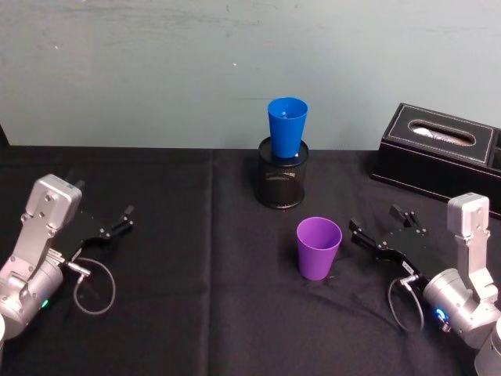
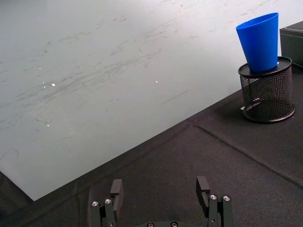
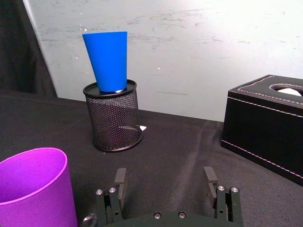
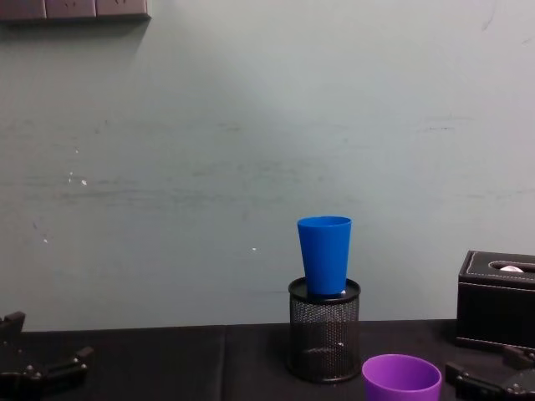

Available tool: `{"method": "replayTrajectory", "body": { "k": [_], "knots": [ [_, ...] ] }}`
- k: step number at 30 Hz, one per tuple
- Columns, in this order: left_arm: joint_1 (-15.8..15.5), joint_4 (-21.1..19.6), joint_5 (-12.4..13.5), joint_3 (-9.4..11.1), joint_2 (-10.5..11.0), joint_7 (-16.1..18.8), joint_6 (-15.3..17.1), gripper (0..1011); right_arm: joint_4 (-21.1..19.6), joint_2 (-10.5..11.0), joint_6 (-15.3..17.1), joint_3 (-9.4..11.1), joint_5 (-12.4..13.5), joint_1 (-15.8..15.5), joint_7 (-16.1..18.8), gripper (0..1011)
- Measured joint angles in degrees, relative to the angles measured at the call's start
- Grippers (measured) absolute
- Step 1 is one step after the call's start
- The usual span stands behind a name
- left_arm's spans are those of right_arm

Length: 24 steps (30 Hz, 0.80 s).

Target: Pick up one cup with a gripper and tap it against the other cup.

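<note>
The purple cup point(image 1: 318, 247) point(image 3: 34, 188) point(image 4: 401, 378) stands upright on the black cloth, right of centre. The blue cup point(image 1: 287, 128) point(image 2: 260, 42) point(image 3: 108, 60) point(image 4: 325, 254) sits upright on the flat, closed top of a black mesh pen holder point(image 1: 281, 174) point(image 3: 113, 116) point(image 4: 324, 328) behind it. My right gripper point(image 1: 385, 227) point(image 3: 163, 182) rests open on the cloth just right of the purple cup, apart from it, nothing between its fingers. At the left of the table, far from both cups, my left gripper point(image 1: 120, 218) point(image 2: 159, 190) lies open and empty.
A black tissue box point(image 1: 442, 157) point(image 3: 267, 123) point(image 4: 496, 299) stands at the back right. The black cloth point(image 1: 196, 298) ends at a pale wall point(image 1: 156, 70) close behind the pen holder. Grey cable loops point(image 1: 94, 286) lie beside each arm.
</note>
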Motion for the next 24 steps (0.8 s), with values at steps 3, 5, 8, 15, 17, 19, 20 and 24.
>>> {"method": "replayTrajectory", "body": {
  "k": [3, 5, 8, 15, 17, 19, 20, 24],
  "knots": [
    [0.0, 0.0, 0.0, 0.0, 0.0, 0.0, 0.0, 1011, 0.0, 0.0, 0.0, 0.0, 0.0, 0.0, 0.0, 1003],
    [0.0, 0.0, 0.0, 0.0, 0.0, 0.0, 0.0, 1011, 0.0, 0.0, 0.0, 0.0, 0.0, 0.0, 0.0, 1003],
    [0.0, 0.0, 0.0, 0.0, 0.0, 0.0, 0.0, 1011, 0.0, 0.0, 0.0, 0.0, 0.0, 0.0, 0.0, 1003],
    [0.0, 0.0, 0.0, 0.0, 0.0, 0.0, 0.0, 1011, -0.1, 0.1, -0.1, 0.0, 0.0, 0.0, 0.0, 1003],
    [0.0, 0.0, 0.0, 0.0, 0.0, 0.0, 0.0, 1011, -0.1, 0.1, -0.1, 0.0, 0.0, 0.0, 0.0, 1003],
    [0.0, 0.0, 0.0, 0.0, 0.0, 0.0, 0.0, 1011, -0.1, 0.1, -0.1, 0.0, 0.0, 0.0, 0.0, 1003],
    [0.0, 0.0, 0.0, 0.0, 0.0, 0.0, 0.0, 1011, -0.1, 0.1, -0.1, 0.0, 0.0, 0.0, 0.0, 1003],
    [0.0, 0.0, 0.0, 0.0, 0.0, 0.0, 0.0, 1011, -0.1, 0.1, -0.1, 0.0, 0.0, 0.0, 0.0, 1003]
  ]
}}
